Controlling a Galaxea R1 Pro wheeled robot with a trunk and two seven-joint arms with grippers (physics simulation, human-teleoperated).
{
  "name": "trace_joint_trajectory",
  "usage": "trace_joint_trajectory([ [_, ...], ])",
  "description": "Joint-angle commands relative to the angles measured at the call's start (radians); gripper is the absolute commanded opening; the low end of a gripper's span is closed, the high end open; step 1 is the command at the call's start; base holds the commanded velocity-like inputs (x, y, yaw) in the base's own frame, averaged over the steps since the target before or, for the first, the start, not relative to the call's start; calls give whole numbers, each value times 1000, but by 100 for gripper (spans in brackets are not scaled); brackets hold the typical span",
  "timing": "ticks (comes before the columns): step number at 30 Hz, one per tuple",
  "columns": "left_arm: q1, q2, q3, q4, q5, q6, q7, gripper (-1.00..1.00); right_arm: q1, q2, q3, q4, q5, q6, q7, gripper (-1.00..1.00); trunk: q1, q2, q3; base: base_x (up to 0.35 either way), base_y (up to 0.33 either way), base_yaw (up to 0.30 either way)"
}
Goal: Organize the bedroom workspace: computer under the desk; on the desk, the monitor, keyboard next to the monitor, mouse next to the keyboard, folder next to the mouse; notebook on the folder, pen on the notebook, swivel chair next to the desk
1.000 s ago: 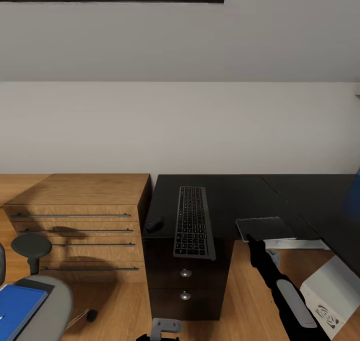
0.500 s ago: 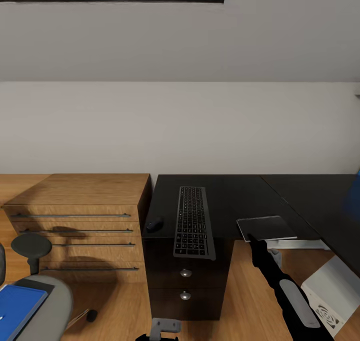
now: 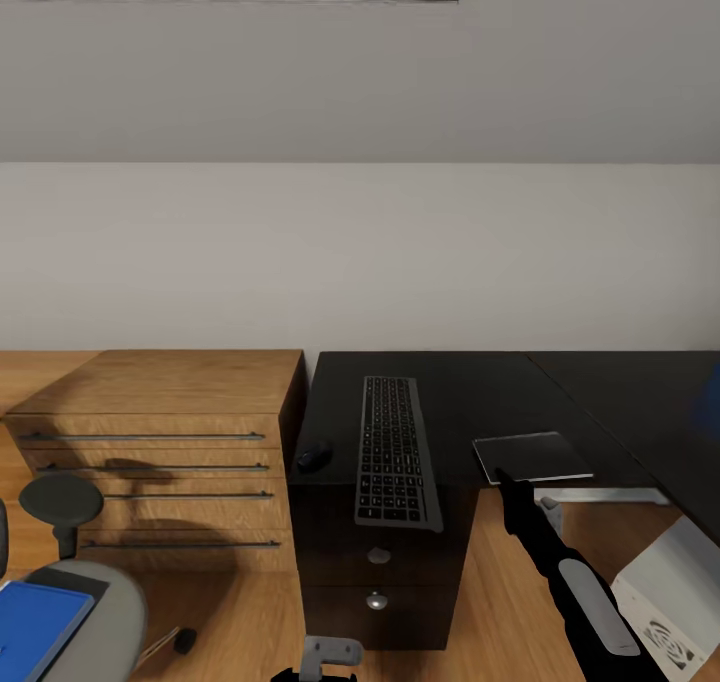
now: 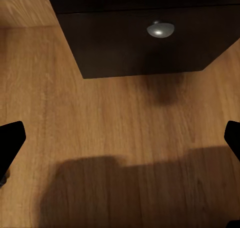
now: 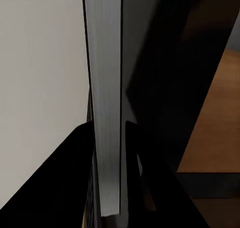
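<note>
Nearest, on the swivel chair [image 3: 95, 612] seat, lies the folder [image 3: 35, 627], not yet moved. Spread wide over bare floor, the left gripper [image 4: 120, 138], holding nothing. Clamped edge-on around the notebook [image 3: 532, 457], the right gripper [image 3: 503, 479], keeping it level at the desk [image 3: 470, 392] front edge, probably until the folder arrives. Farther along, keyboard [image 3: 396, 449] overhanging that edge, mouse [image 3: 314, 453] at the left corner. No legible writing anywhere.

Right end effector [image 3: 497, 476] clamped (left [image 4: 120, 138] spread).
</note>
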Motion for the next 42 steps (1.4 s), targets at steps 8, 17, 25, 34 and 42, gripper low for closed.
trace_joint_trajectory([
  [8, 0, 0, -2, -1, 10, 1, 9, 100, 0, 0, -2, 1, -11, 8, 1, -100, 0, 0, -1, 5, 4, 0],
  [17, 0, 0, -4, -1, 10, 1, 9, 100, 1, 2, -2, 3, -14, 11, -3, -100, 0, 0, -1, 0, 0, 0],
  [25, 0, 0, -5, -1, 10, 1, 9, 100, 1, 3, -3, 20, -19, 12, -5, -100, 0, 0, -1, 0, 0, 0],
  [34, 0, 0, -6, -1, 11, 1, 8, 100, 1, 3, -4, 27, -20, 12, -5, -100, 0, 0, -1, -101, 0, 0],
  [42, 0, 0, -6, -1, 11, 1, 8, 100, 1, 2, -5, 27, -20, 12, -5, -100, 0, 0, -1, -37, 0, 0],
])
